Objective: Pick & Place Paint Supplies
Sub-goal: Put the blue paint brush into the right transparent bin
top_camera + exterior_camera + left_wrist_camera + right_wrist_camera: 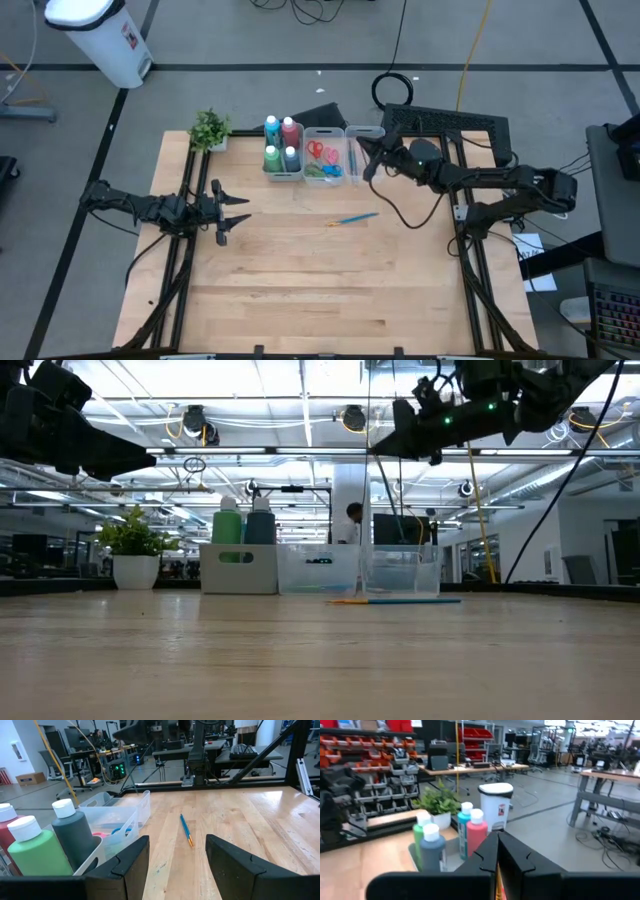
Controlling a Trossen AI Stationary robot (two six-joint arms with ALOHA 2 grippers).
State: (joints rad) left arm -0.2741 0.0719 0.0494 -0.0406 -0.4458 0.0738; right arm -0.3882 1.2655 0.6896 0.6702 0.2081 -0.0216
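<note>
Several paint bottles [282, 145] stand upright in the left bin [284, 176], also seen in the right wrist view [450, 840]. Scissors [322, 158] lie in the middle bin. A blue brush with an orange end [352, 218] lies flat on the table, pointing away in the left wrist view [186, 829]. My right gripper [367, 172] is shut, level and high above the right bin [365, 133], pointing at the bottles. A thin orange-red sliver [497, 877] shows between its fingers; what it is I cannot tell. My left gripper [240, 212] waits open at the table's left.
A small potted plant [210, 128] stands at the table's far left corner beside the bins. Bare wood stretches from the brush to the near edge. A white bin [100, 35] stands on the floor beyond the table. A person shows far off in the room [352, 520].
</note>
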